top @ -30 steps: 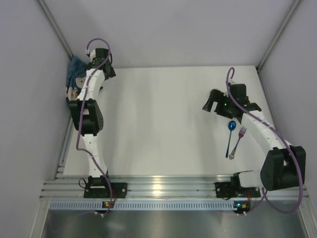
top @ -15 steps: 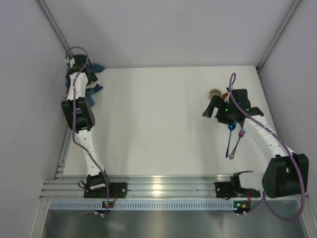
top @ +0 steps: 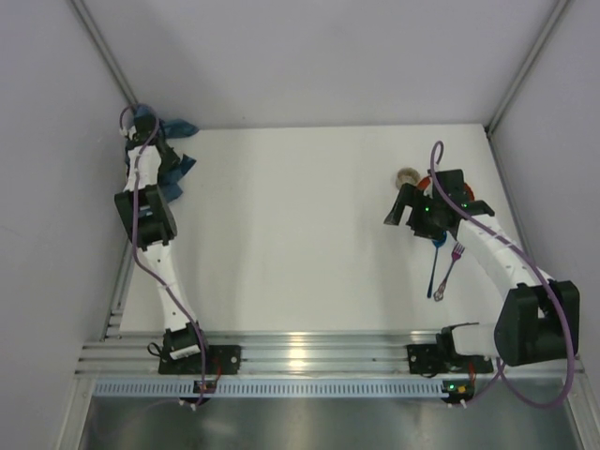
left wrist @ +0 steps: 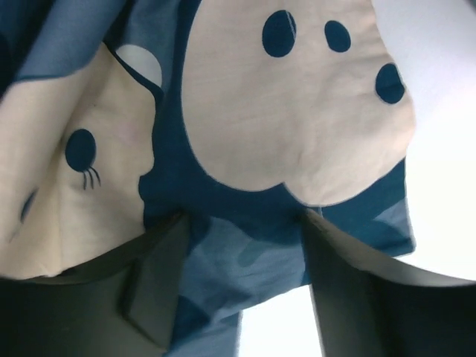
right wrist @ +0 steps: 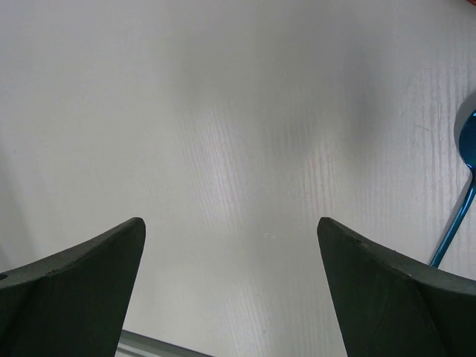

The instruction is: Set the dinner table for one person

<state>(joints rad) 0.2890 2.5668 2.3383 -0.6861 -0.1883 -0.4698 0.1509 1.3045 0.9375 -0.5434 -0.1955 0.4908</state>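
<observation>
The white dinner table (top: 291, 225) fills the top view. A blue placemat with cream cartoon shapes (top: 181, 165) lies bunched at its far left corner. My left gripper (top: 159, 152) is down in it. In the left wrist view the placemat (left wrist: 290, 111) hangs between and over the fingertips of that gripper (left wrist: 245, 216). The jaws stand apart, and I cannot tell whether they pinch the cloth. My right gripper (top: 401, 204) is open and empty over bare table (right wrist: 245, 111), its jaws wide apart (right wrist: 230, 223). A blue spoon (top: 434, 262) lies just right of it and also shows in the right wrist view (right wrist: 461, 201).
A pink fork (top: 450, 265) lies beside the spoon. A small round brownish thing (top: 408, 175) sits behind the right gripper. A red-orange thing (top: 474, 199) shows partly under the right wrist. Grey walls close the left, back and right sides. An aluminium rail (top: 309, 356) runs along the near edge.
My left arm has swung left into the far corner, over the placemat. My right gripper has drawn back a little toward the spoon, uncovering the round brownish thing.
</observation>
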